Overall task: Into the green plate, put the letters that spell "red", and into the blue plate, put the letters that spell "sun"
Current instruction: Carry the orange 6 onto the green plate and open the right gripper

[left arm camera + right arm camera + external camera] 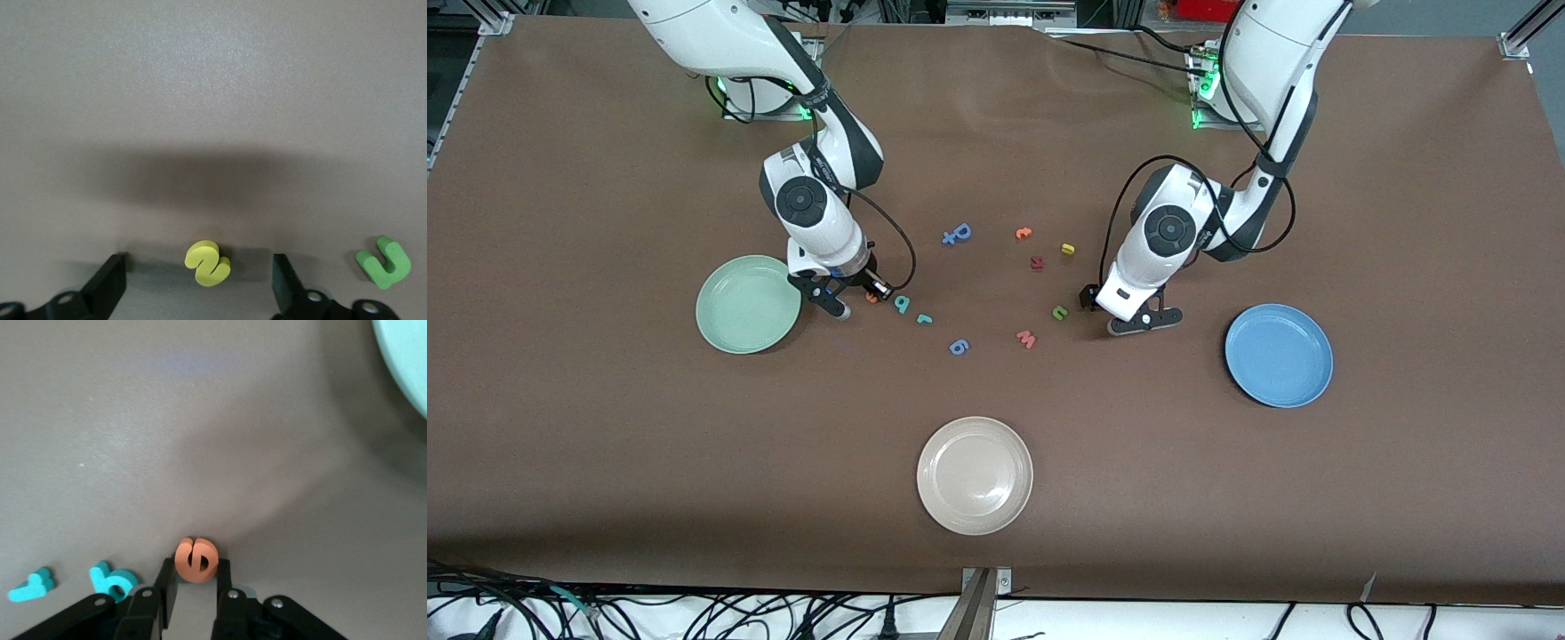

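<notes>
I see my right hand [193, 587] clamped on the round orange "e" [195, 561], lying flat on the bench [605, 462] beside the green plate [748, 304]. My left hand [200, 283] is wide, straddling one yellow "s" [208, 263] (lying flat). Three plates counted.

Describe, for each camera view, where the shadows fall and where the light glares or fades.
Front view: the table darkens along its edge nearest the camera. Left wrist view: a broad soft shadow lies on the table above the yellow "s", which sits between the open left gripper; paler sheen farther up. Right wrist view: the right gripper pinches the orange "e", with shadow spreading toward the green plate.
</notes>
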